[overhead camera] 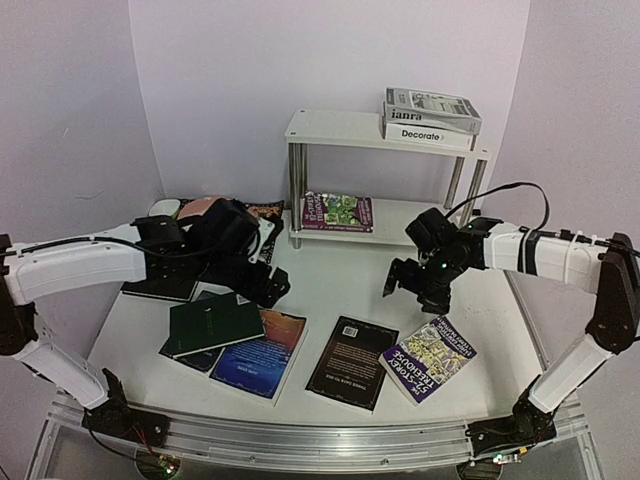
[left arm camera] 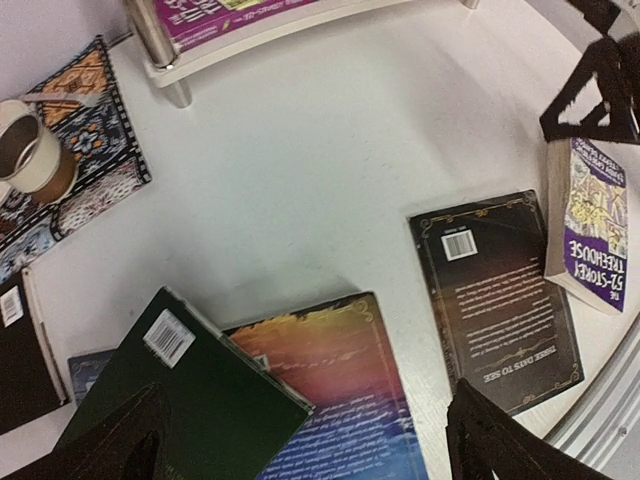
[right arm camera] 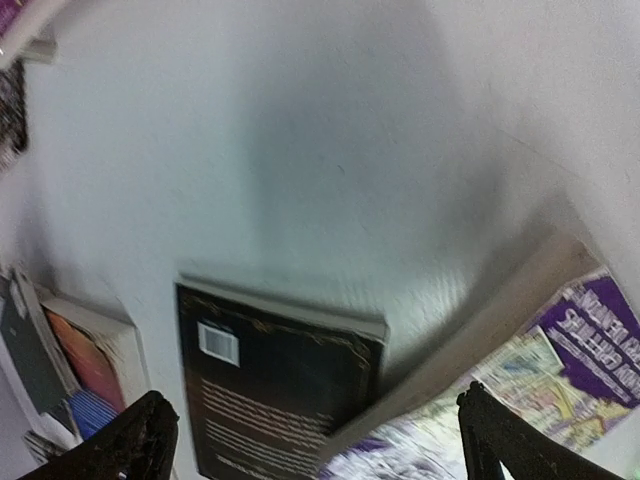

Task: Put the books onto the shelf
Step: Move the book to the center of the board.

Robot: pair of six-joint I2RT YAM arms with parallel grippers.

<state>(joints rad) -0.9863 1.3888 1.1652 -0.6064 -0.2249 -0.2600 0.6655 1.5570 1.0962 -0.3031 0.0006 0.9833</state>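
The shelf (overhead camera: 340,128) stands at the back with the white "Decorate" book (overhead camera: 428,134) and the "janra" book (overhead camera: 432,105) stacked on its top board. A purple book (overhead camera: 338,211) lies on the lower board. On the table lie a dark green book (overhead camera: 212,323), a blue-orange book (overhead camera: 262,355), a black book (overhead camera: 351,375) and a purple Treehouse paperback (overhead camera: 430,357). My left gripper (overhead camera: 266,286) hangs open above the green book (left arm camera: 190,400) and the blue-orange book (left arm camera: 340,390). My right gripper (overhead camera: 414,287) is open over the black book (right arm camera: 280,390) and the purple paperback (right arm camera: 520,370).
A patterned placemat (left arm camera: 80,130) with a cup lies at the back left, beside another black book (overhead camera: 160,288). The shelf's chrome leg (left arm camera: 160,50) stands near the mat. Walls close in on three sides.
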